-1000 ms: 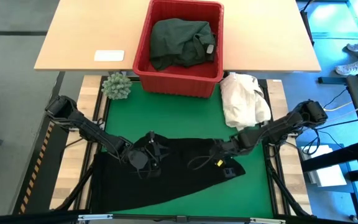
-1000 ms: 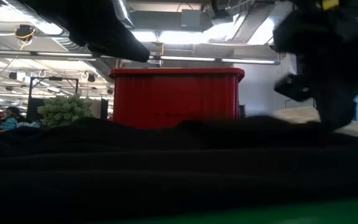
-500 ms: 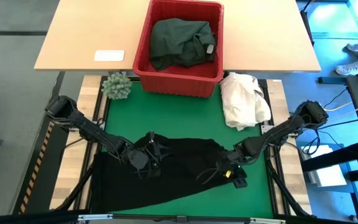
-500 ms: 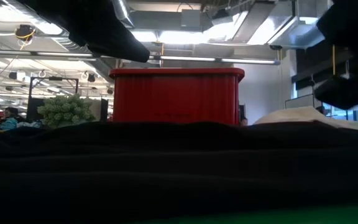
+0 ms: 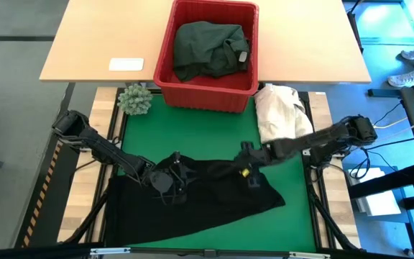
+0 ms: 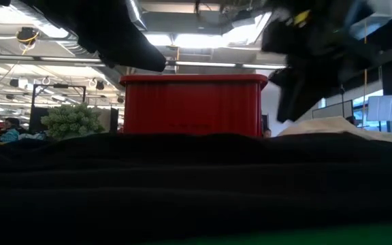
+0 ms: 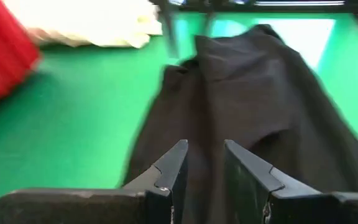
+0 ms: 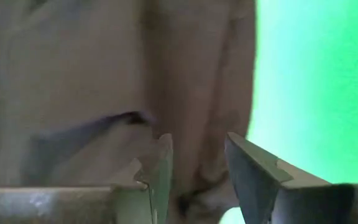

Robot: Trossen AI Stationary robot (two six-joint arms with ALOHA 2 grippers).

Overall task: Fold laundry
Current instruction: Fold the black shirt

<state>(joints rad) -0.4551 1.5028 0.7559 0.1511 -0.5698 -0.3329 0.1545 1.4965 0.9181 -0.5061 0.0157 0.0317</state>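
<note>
On the near half of the green table mat (image 5: 192, 137) lies a black cloth garment (image 5: 207, 201), spread flat and reaching close to the mat's near edge. The left gripper (image 5: 169, 180) rests on the garment's left part; in the left wrist view its two dark fingers (image 7: 173, 171) stand a narrow gap apart over the black cloth (image 7: 253, 112), and whether any fold is pinched between them cannot be made out. The right gripper (image 5: 246, 167) is at the garment's far edge, right of centre. In the right wrist view its fingers (image 8: 157, 168) are parted with nothing visibly clamped between them, and the black garment, looking brownish-grey, fills most of that view, too blurred to read further.

Bare green mat lies open between the black garment and the red plastic basket (image 5: 165, 72) at the far edge. A dark green garment (image 5: 207, 47) sits bunched inside the basket. Right of the basket, a cream-white cloth heap (image 5: 282, 111) lies on the mat's right border, just beyond the right arm. A small green spiky plant (image 5: 135, 99) stands left of the basket.

From the low view, the black garment (image 6: 196, 184) hides nearly all the table surface, and the right gripper's tips point down above it.
</note>
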